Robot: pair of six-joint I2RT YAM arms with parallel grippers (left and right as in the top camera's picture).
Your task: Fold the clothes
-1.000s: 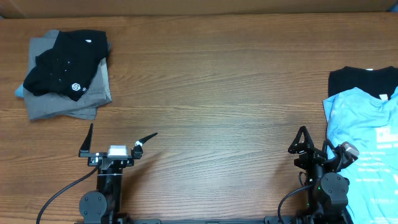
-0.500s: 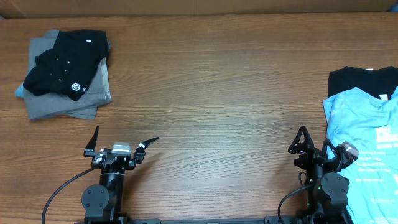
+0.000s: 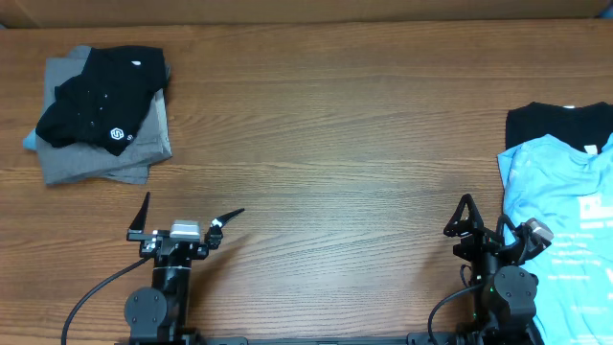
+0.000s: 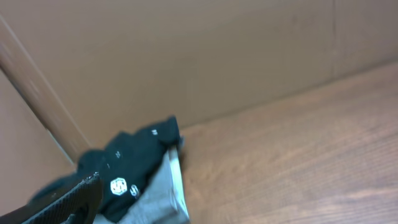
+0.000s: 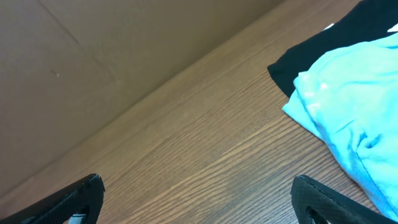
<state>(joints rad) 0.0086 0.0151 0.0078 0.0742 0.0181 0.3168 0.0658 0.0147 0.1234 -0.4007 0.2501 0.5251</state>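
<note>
counter (image 3: 335, 125): looks like a gap btwn garments, w/ one stack set aside and the next tee not yet picked up. unfolded clothes lie at the right edge: light blue tee (image 3: 560, 206) spread over a black tee (image 3: 556, 120), just beside the right arm. far-left corner: grey tee (image 3: 144, 149) folded, black logo tee (image 3: 96, 105) bundled on top. next move prob calls for reaching the blue tee's edge & dragging it to centre. left jaws spread wide, gripping & touching nothing. right jaws same, wide & empty, nr the blue tee.
</note>
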